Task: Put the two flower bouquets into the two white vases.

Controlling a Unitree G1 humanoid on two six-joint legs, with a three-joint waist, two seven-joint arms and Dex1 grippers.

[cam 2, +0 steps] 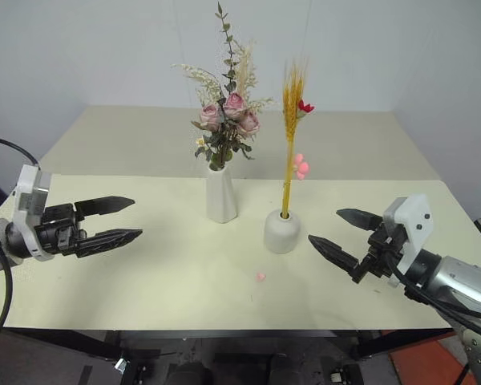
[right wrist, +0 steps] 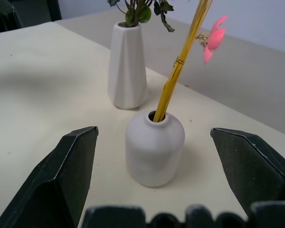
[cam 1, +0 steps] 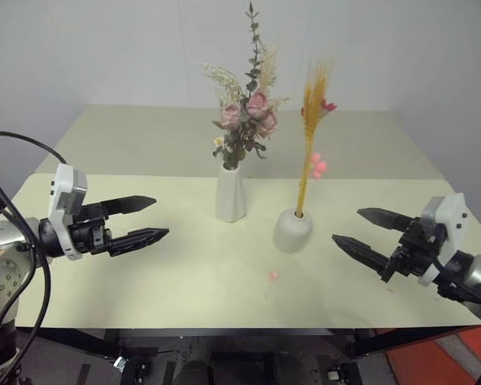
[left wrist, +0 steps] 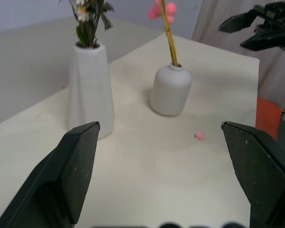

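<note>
The rose bunch [cam 1: 247, 120], dusty pink with grey-green leaves, stands upright in the tall vase [cam 1: 230, 194] near mid-table [cam 1: 144, 144], and the yellow stalks [cam 1: 311, 132] with red and pink blooms rise from the squat vase [cam 1: 293, 230] just at its 4 o'clock. A tiny loose pink bloom [cam 1: 273, 275] lies at the squat vase's 7 o'clock, apart from it. The left gripper [cam 1: 144, 218] at 9 o'clock and right gripper [cam 1: 361, 227] at 3 o'clock hover well apart from both vases, jaws spread wide, holding nothing.

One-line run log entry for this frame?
rose bouquet: in tall vase | yellow stalk bundle: in squat vase | left gripper: open, empty | right gripper: open, empty
</note>
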